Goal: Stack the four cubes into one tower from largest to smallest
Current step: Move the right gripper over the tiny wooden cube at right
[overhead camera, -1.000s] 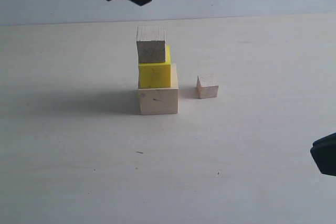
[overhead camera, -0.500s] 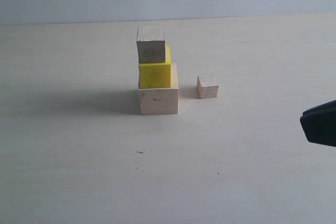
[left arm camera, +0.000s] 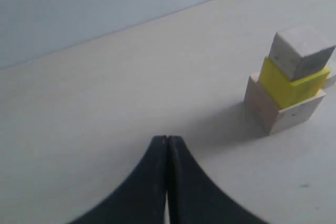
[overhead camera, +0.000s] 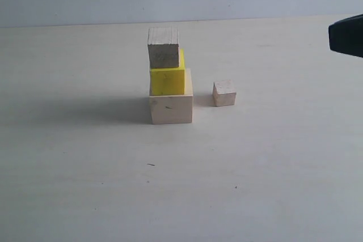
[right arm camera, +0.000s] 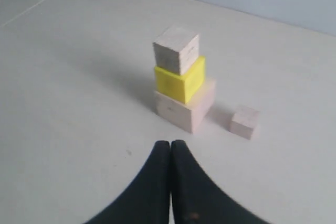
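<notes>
Rising up the exterior view's right edge, the right gripper [right arm camera: 170,145] is travelling empty, fingers pressed together. The left gripper [left arm camera: 167,140], also closed, is hanging well back. The grainy cube [overhead camera: 163,49] is sitting on the yellow cube [overhead camera: 167,80], which is sitting on the large pale cube [overhead camera: 171,109]. The tiny cube [overhead camera: 224,93] is waiting beside the base, probably next.

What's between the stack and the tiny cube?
Nothing: only a bare, lightly shaded strip of table separates the stack from the tiny cube, clearest in the exterior view.

Both hands [left arm camera: 167,142] [right arm camera: 171,145] closed, empty.
</notes>
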Tool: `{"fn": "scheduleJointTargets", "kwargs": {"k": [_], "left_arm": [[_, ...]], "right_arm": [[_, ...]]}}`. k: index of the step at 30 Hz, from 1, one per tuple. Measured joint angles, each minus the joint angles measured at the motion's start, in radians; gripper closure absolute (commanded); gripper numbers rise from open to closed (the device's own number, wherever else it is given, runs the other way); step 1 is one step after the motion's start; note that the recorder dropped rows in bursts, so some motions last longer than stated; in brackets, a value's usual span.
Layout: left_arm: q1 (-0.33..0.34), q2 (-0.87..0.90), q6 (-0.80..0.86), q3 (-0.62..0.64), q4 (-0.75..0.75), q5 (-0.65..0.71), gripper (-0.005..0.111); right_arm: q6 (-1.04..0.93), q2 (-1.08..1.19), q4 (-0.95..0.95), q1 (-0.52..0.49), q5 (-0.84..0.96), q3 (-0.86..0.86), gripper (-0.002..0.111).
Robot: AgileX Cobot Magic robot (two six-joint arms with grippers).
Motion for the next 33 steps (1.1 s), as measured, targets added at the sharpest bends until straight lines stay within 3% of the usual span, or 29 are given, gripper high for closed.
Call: {"fn": "scheduleJointTargets", "kwargs": {"k": [3,5,12,18,24,33], "left_arm": [[0.039,-0.118,-0.014,0.206,0.002,-0.085,0.107],[0.042,-0.15,-0.044,0.264,0.002,-0.118,0.107],[0.042,-0.178,-0.103,0.312,0.002,-0.174,0.107],[0.042,-0.169,-0.116,0.312,0.002,-0.172,0.107],[0.042,-0.12,-0.115,0.312,0.002,-0.159,0.107],[0.042,-0.032,-0.097,0.312,0.002,-0.154,0.107]], "right_arm": [[0.12,0.139,-0.211,0.0,-0.046,0.0,0.108],[0.139,0.213,-0.274,0.0,-0.073,0.0,0.108],[0.268,0.493,-0.448,0.0,-0.219,0.0,0.108],[0.508,0.714,-0.553,-0.045,-0.19,-0.049,0.108],[0.564,0.85,-0.531,-0.158,-0.175,-0.135,0.108],[0.19,1.013,-0.135,-0.251,-0.059,-0.373,0.108]]}}
